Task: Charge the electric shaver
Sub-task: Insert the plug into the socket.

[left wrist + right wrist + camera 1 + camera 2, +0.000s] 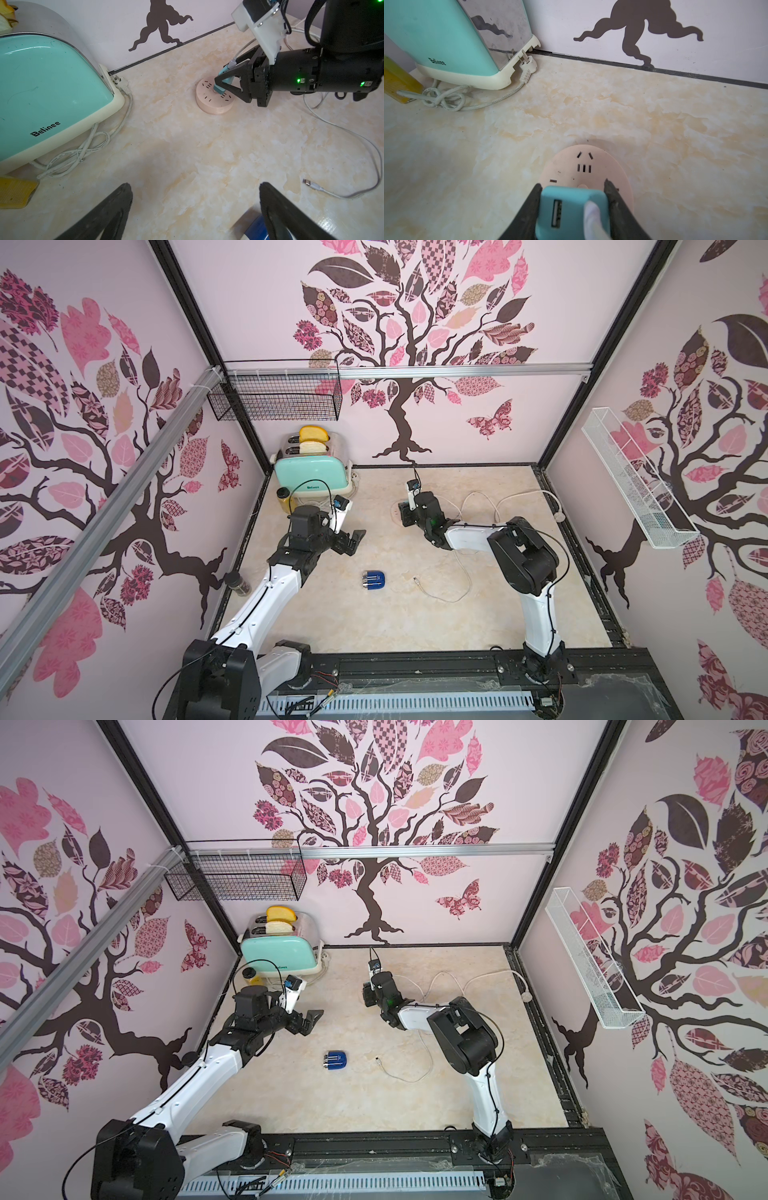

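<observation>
Left claw: the left claw point(354, 542) is spread as wide as it goes, nothing in it, hanging over the counter point(374, 630).
Shaver vs left claw: the electric shaver point(374, 581) lies on the counter, closer to the front edge than that claw. It's apart from the claw and untouched. In the left wrist view only a blue bit of it peeks out beside 1 of the fingers point(291, 214).
Right claw: the right claw point(220, 83) is clamped on the teal plug adapter point(571, 207), which sits tilted on the round pink power strip point(571, 164). Can't tell if the prongs are in.
Shaver vs right claw: well apart.
Cable: a white cable point(318, 187) comes out of the adapter. Its loose end lies near the shaver on the right arm's side, not touching.
Surface: beige marble-look counter, with the shaver roughly mid-counter.
Room: pale pink walls point(257, 323) with tree decals. A mint toaster point(309, 475) stands in the back corner on the left arm's side.
Shaver heading: lies flat, with the silver ridged head toward the left arm's side and the blue body toward the right.
Long axis: roughly side to side across the counter, slightly skewed.
</observation>
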Available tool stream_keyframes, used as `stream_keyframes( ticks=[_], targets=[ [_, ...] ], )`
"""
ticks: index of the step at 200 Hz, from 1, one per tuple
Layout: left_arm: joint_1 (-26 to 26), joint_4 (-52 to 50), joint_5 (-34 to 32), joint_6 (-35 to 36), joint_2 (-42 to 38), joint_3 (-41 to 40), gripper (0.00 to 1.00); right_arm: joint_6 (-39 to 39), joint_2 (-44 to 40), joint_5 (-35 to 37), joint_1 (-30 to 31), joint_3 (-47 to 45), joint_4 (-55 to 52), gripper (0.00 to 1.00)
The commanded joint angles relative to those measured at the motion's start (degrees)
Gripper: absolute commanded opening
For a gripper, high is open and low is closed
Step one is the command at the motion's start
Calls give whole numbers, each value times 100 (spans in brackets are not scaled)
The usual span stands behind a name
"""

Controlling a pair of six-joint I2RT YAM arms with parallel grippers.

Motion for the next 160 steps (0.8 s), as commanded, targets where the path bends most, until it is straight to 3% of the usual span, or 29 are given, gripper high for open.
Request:
stream_keyframes(
  ticks=[1, 78, 160],
  targets=[
    [38, 102, 15, -17, 55, 42, 98, -85, 3, 208, 28, 229, -215, 0],
    [52, 85, 40, -36, 104, 52, 98, -66, -161, 316, 24, -144, -110, 0],
    [52, 101, 85, -31, 184, 68, 98, -162, -304, -53, 25, -554, 352, 0]
  ],
)
